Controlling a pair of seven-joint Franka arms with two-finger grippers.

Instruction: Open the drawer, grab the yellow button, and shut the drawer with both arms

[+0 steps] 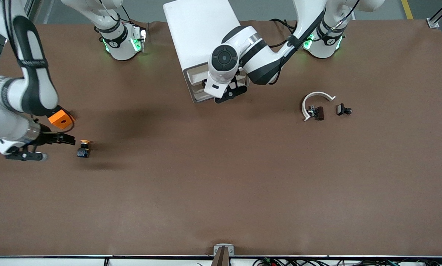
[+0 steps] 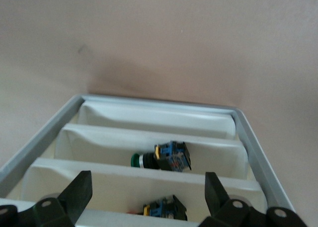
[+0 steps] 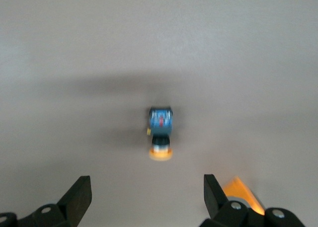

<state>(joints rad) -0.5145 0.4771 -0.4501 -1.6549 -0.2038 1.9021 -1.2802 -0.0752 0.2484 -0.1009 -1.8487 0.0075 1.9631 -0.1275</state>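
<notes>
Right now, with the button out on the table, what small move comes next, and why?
Probably push the drawer shut with the open left gripper, which hovers over its front. The drawer is pulled out, the button lies on the table, and the right gripper beside it is open and empty.

Brown table (image 1: 221, 192) with cabinet (image 1: 200, 33), button (image 1: 83, 149), orange cube (image 1: 61, 119), clips (image 1: 343, 109).
</notes>
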